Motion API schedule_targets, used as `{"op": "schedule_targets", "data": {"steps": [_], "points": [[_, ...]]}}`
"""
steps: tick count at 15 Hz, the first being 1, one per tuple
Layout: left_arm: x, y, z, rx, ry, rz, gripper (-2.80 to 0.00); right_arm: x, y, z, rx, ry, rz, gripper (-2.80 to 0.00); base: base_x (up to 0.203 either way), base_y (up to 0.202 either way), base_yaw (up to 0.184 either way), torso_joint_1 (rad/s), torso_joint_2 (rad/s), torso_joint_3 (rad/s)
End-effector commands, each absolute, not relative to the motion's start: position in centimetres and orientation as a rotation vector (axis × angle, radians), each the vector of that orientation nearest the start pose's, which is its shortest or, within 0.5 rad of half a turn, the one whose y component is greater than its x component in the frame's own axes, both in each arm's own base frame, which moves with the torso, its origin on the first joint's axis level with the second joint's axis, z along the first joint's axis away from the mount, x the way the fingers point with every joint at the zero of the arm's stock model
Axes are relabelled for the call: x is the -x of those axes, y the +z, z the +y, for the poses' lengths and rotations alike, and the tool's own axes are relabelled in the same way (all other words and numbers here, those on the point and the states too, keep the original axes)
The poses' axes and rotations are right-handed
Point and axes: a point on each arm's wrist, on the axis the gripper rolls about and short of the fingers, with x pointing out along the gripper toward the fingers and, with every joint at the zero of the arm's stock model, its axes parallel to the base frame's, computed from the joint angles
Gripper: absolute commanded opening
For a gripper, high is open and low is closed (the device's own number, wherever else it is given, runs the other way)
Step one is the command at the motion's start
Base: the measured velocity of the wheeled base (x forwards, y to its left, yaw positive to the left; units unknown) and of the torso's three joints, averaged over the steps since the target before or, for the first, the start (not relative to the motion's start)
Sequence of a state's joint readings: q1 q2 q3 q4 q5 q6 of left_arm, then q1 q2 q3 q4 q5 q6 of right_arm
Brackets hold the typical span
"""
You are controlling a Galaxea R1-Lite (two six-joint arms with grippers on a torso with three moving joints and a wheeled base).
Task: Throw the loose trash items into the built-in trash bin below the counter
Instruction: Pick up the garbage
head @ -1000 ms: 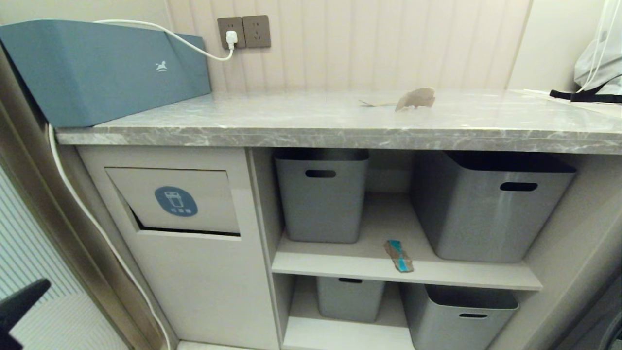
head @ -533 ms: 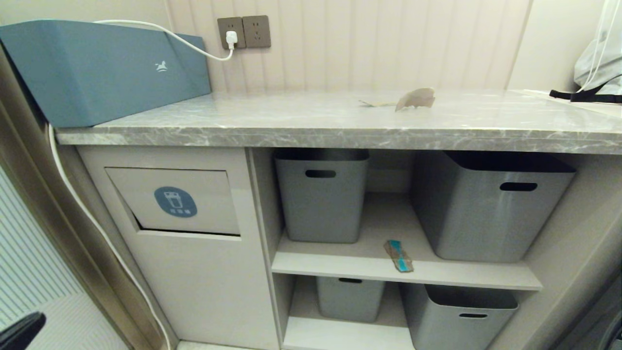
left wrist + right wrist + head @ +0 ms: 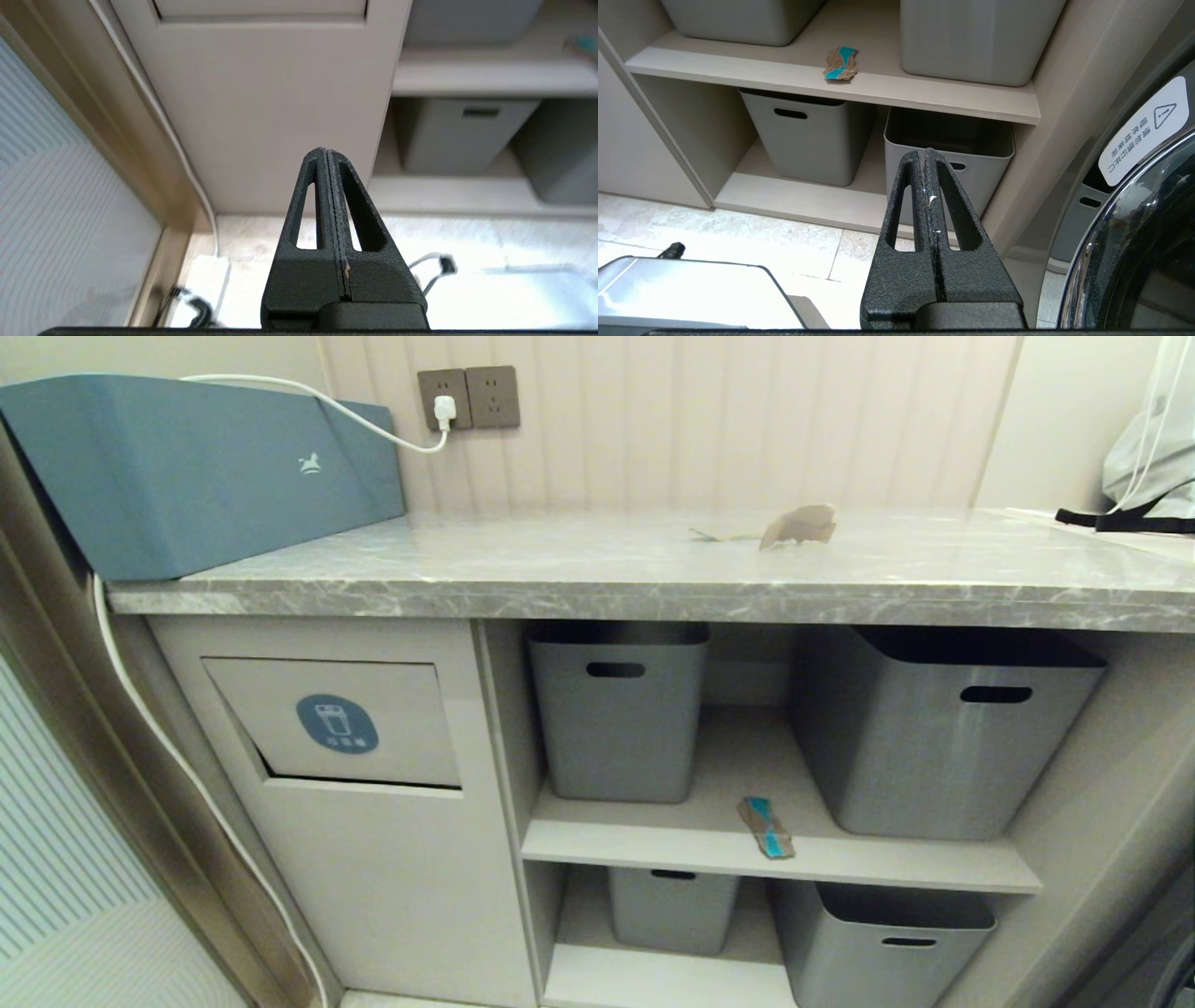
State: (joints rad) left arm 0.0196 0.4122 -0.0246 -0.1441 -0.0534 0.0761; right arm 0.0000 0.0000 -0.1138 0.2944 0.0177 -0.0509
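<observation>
A torn brown cardboard scrap (image 3: 798,525) lies on the grey marble counter (image 3: 560,574), right of centre. Another scrap with a teal-blue side (image 3: 767,827) (image 3: 841,64) rests on the middle shelf between two grey tubs. The built-in trash bin flap (image 3: 336,721) with its round blue sticker sits in the beige cabinet front at the left, its lower edge slightly ajar. My left gripper (image 3: 325,151) is shut and empty, low before the cabinet panel under the flap. My right gripper (image 3: 924,151) is shut and empty, low before the lower shelf's tubs. Neither arm shows in the head view.
A long blue-teal box (image 3: 187,467) with a white cable (image 3: 373,420) plugged into a wall socket occupies the counter's left end. Several grey tubs (image 3: 616,709) (image 3: 943,728) fill the shelves. A washing machine door (image 3: 1134,242) stands at the right. Cables lie on the pale floor (image 3: 196,308).
The left arm's dark tip at the head view's lower left corner sank and has left the frame. Scraps, flap and right arm stay put.
</observation>
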Motion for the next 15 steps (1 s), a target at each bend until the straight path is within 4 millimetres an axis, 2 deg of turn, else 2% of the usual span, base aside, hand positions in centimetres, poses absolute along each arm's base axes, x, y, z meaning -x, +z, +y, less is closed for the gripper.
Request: {"op": "schedule_targets", "data": {"steps": [1,4,7,15], "points": [[0.0,8.8,-0.1,-0.074,-0.049,0.202,-2.80,3.4,7.7,0.0,0.051,0.022,0.181,-2.80,0.000,0.000,0.000,0.000,0.00,0.000],[1.1,8.0,-0.1,-0.092,-0.070,0.189,-2.80,3.4,7.6,0.0,0.061,0.024,0.182,-2.80,0.000,0.000,0.000,0.000,0.00,0.000],[2.4,7.6,-0.1,-0.110,-0.050,0.031,-2.80,3.4,7.7,0.0,0.049,0.023,0.181,-2.80,0.000,0.000,0.000,0.000,0.00,0.000],[2.4,7.5,-0.1,-0.108,-0.044,0.022,-2.80,3.4,7.6,0.0,0.046,0.018,0.182,-2.80,0.000,0.000,0.000,0.010,-0.03,-0.024]]}}
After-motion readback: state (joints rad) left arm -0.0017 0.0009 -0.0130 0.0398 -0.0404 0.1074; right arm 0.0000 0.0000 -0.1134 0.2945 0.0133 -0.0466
